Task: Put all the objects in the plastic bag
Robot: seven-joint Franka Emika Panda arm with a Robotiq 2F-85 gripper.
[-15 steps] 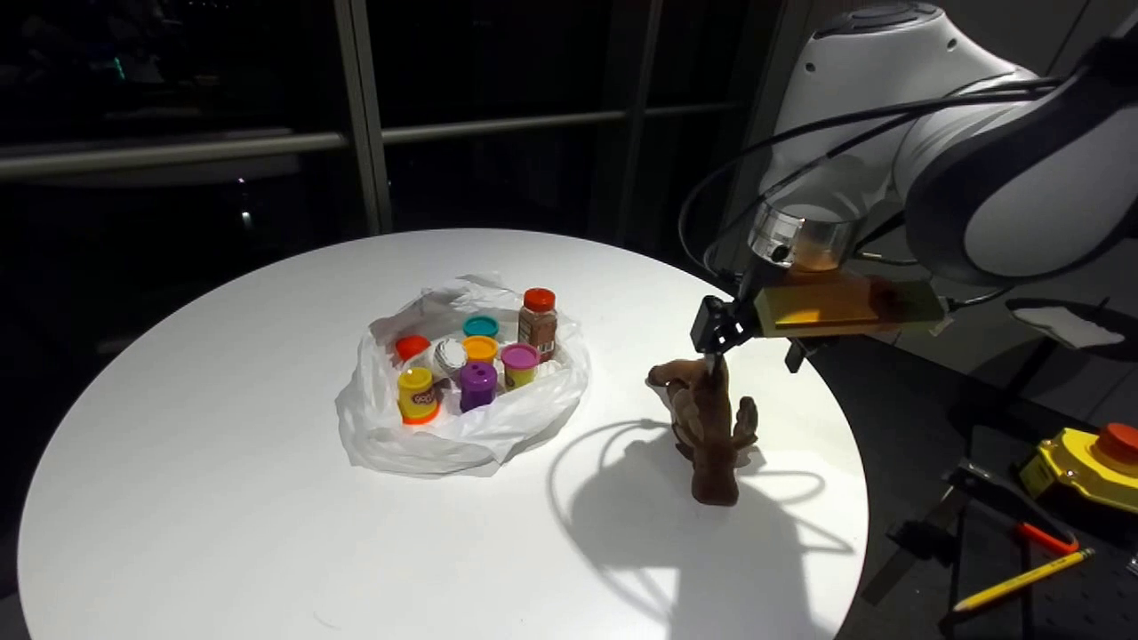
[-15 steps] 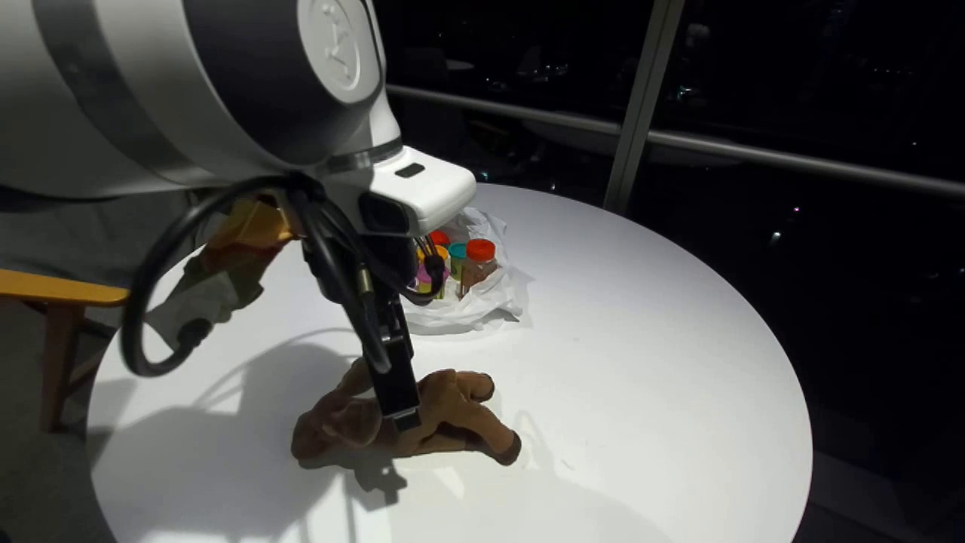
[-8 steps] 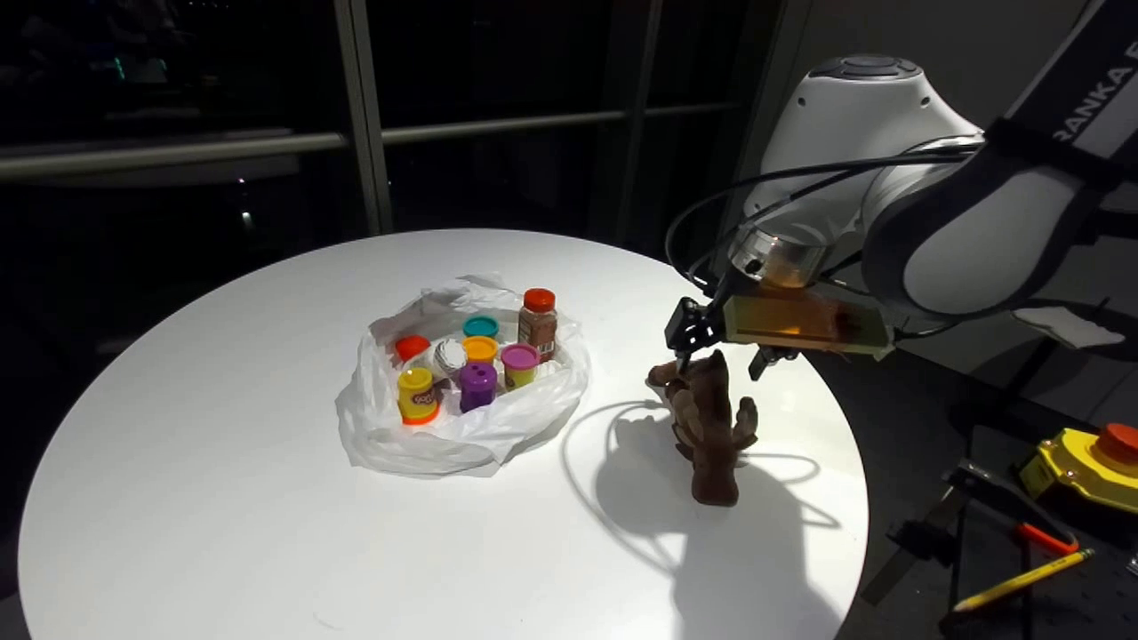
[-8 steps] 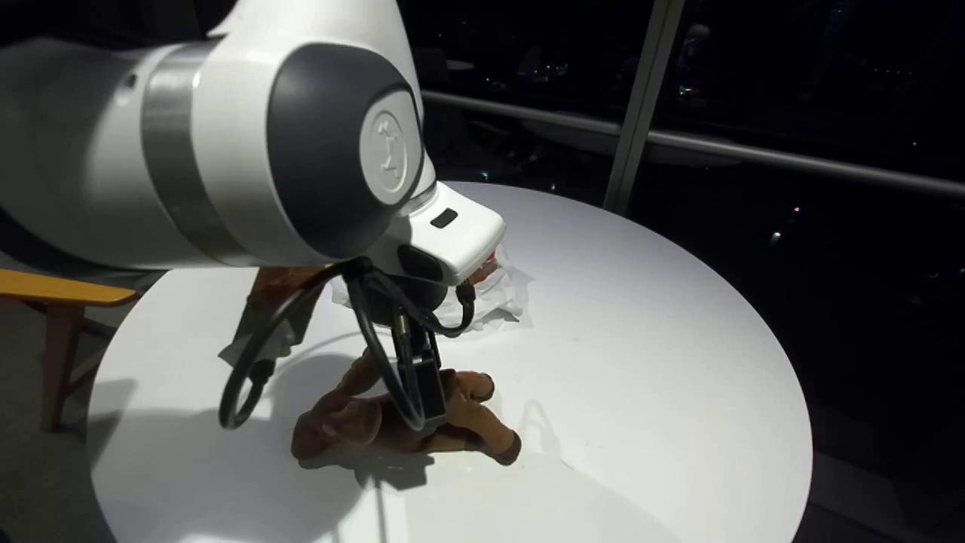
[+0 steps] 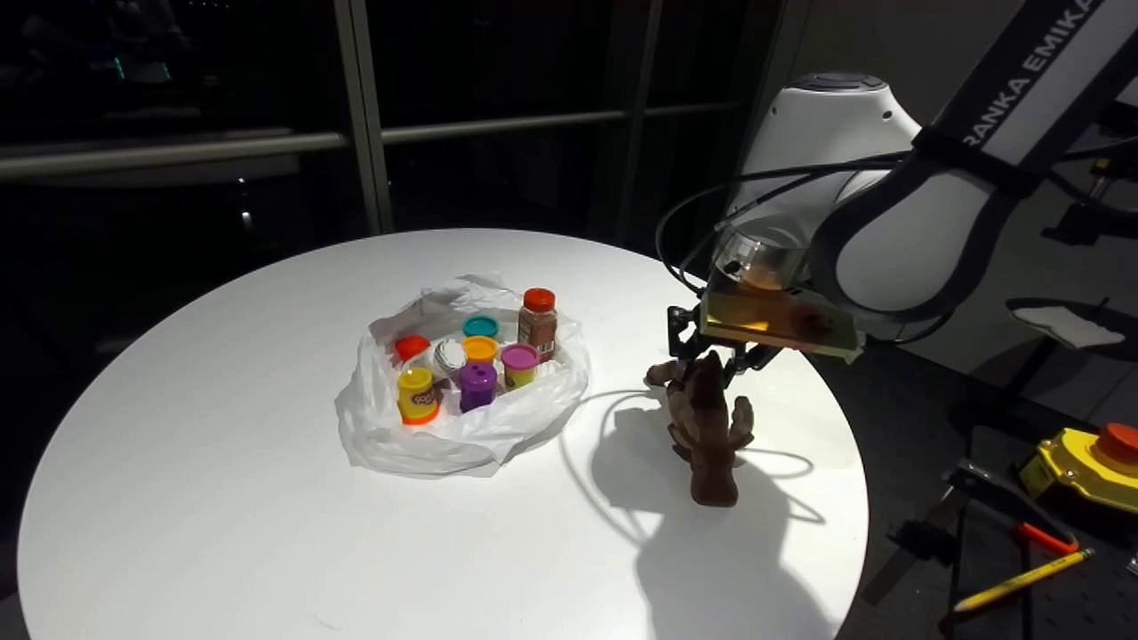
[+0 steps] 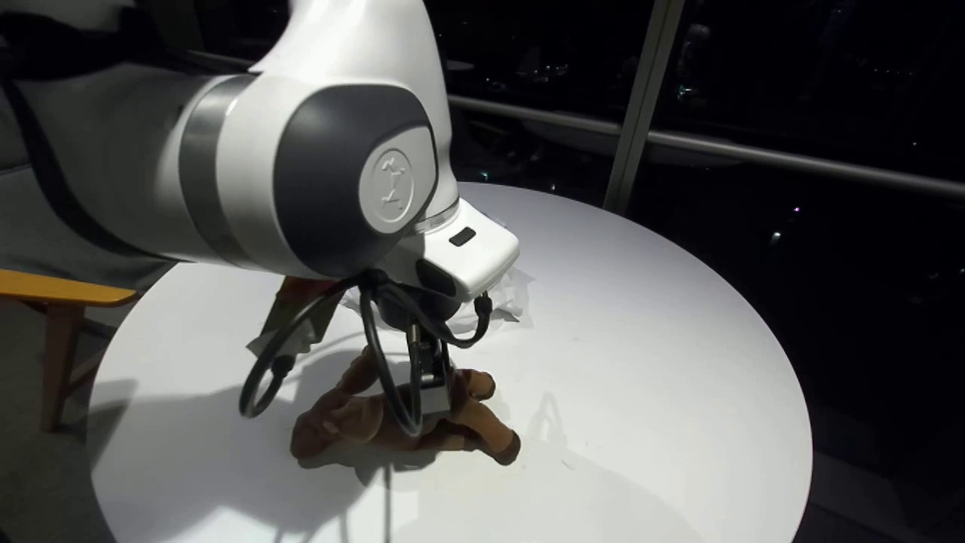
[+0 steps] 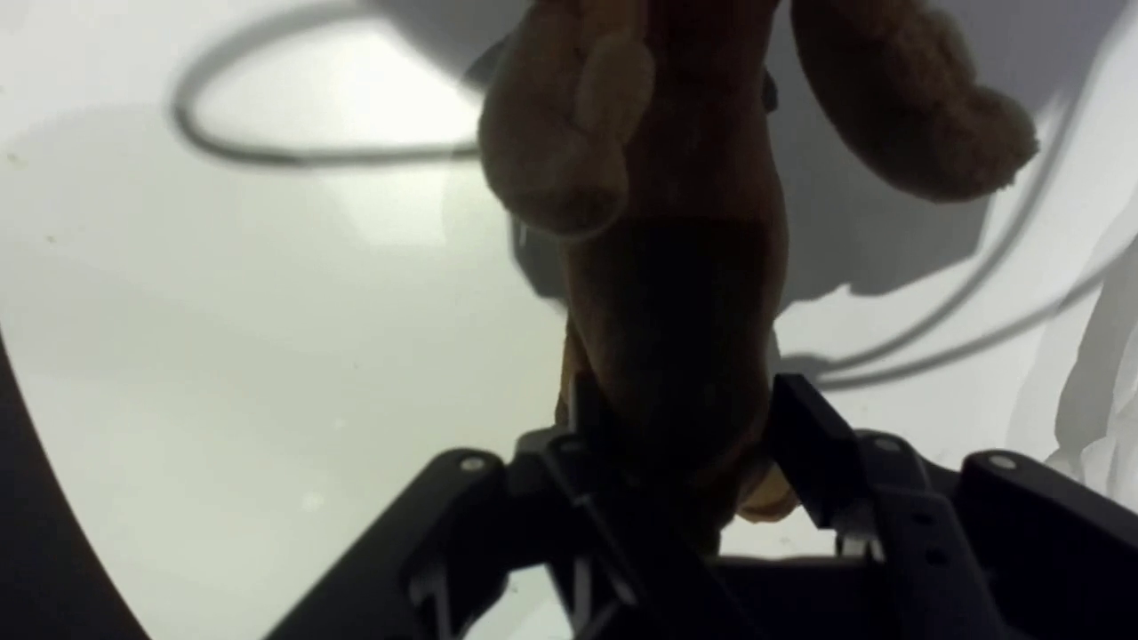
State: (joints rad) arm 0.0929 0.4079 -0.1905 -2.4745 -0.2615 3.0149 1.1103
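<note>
One bag (image 5: 462, 449) lies open on the white table (image 5: 222, 498), and in an exterior view its load shows plainly: a red-lidded bottle (image 5: 539, 331) at the far right, a teal lid (image 5: 481, 326) at the far middle, a red piece (image 5: 412, 347) at the left, a round white piece (image 5: 451, 355) beside an orange lid (image 5: 479, 348) in the middle, a pink-lidded tub (image 5: 520, 366) to the right, and, nearest, a yellow tub (image 5: 417, 395) and a purple tub (image 5: 478, 386). The brown figure (image 5: 712, 436) lies on the table, right of the bag and well apart from it. Both exterior views have the gripper (image 7: 685, 391) low at the figure; in the wrist view its fingers (image 7: 813, 444) stand one on each side, close in, but it is dark there and I cannot tell whether they have hold of it. In an exterior view the arm (image 6: 324, 173) hides all but an edge of the bag. Right of the table are a yellow box (image 5: 1071, 467) and a pencil (image 5: 1022, 580).
</note>
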